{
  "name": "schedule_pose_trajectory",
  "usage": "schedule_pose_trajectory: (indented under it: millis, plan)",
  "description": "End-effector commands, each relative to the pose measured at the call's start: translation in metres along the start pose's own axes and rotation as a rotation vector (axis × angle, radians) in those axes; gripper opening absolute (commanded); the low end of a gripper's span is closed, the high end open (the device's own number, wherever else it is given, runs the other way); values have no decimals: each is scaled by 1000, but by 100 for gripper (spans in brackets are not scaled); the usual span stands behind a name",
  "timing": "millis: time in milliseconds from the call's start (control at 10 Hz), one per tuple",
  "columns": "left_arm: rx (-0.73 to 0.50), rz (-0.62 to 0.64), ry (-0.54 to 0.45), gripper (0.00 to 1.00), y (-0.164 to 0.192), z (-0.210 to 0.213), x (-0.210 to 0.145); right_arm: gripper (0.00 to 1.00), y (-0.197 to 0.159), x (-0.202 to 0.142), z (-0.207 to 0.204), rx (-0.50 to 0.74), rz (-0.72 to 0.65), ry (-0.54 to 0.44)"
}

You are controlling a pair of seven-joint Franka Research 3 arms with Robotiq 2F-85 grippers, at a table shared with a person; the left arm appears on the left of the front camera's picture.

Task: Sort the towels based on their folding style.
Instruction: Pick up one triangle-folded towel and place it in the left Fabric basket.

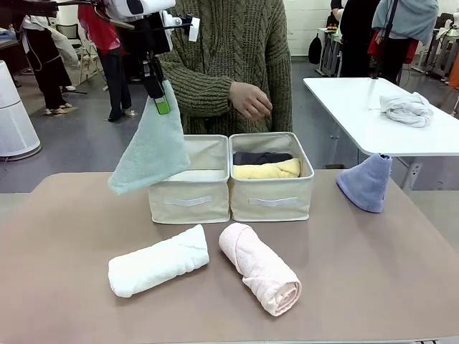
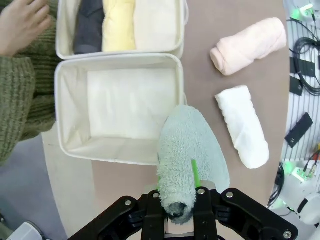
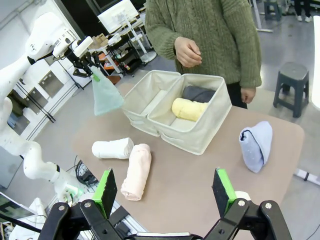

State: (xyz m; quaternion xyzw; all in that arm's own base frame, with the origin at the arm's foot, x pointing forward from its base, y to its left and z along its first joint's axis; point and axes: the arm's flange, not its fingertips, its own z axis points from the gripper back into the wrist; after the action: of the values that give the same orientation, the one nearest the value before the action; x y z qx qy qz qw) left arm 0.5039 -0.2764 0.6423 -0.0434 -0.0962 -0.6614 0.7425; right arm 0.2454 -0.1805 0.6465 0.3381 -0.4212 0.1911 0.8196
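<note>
My left gripper (image 1: 161, 102) is shut on the tip of the pale green cone towel (image 1: 152, 149), which hangs in the air by the left bin's (image 1: 188, 188) outer edge. From the left wrist the green cone (image 2: 186, 157) hangs over that bin's (image 2: 70, 145) near rim. The right bin (image 1: 271, 197) holds the dark grey roll (image 1: 262, 157) and the yellow roll (image 1: 267, 170). On the table in front lie the white roll (image 1: 158, 260) and the pink roll (image 1: 259, 267). At the right stands the lavender-blue cone (image 1: 366, 182). My right gripper (image 3: 167, 190) is open high above the table.
A person in a green knitted sweater (image 1: 229, 57) stands behind the bins, one hand (image 1: 250, 100) held above them. A white table (image 1: 373, 118) at the back right carries a whitish-grey cloth bundle (image 1: 407, 108).
</note>
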Motion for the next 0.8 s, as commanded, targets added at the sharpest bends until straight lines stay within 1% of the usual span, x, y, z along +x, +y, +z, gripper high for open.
schedule_pose_trajectory:
  millis: [0, 100, 200, 300, 400, 500, 600, 700]
  plan:
    - [93, -41, -110, 17, 16, 6, 23, 100, -1, 0, -2, 16, 7, -5]
    - [61, -97, -128, 17, 29, 1, 46, 100, -1, 0, -2, 16, 7, -5]
    - [68, -108, -92, 17, 26, -10, 59, 100, -1, 0, -2, 16, 7, -5]
    - [70, -123, -30, 17, 23, -9, 58, 100, -1, 0, -2, 16, 7, -5]
    - [59, -140, 2, 17, 31, 3, 44, 100, -1, 0, -2, 16, 7, -5]
    - [25, -149, 4, 17, 19, 13, 21, 100, -1, 0, -2, 16, 7, -5]
    - [-16, -212, 91, 17, -13, 37, -30, 100, -1, 0, -2, 16, 7, -5]
    - [65, -265, 96, 17, -45, 82, -100, 100, -1, 0, -2, 16, 7, -5]
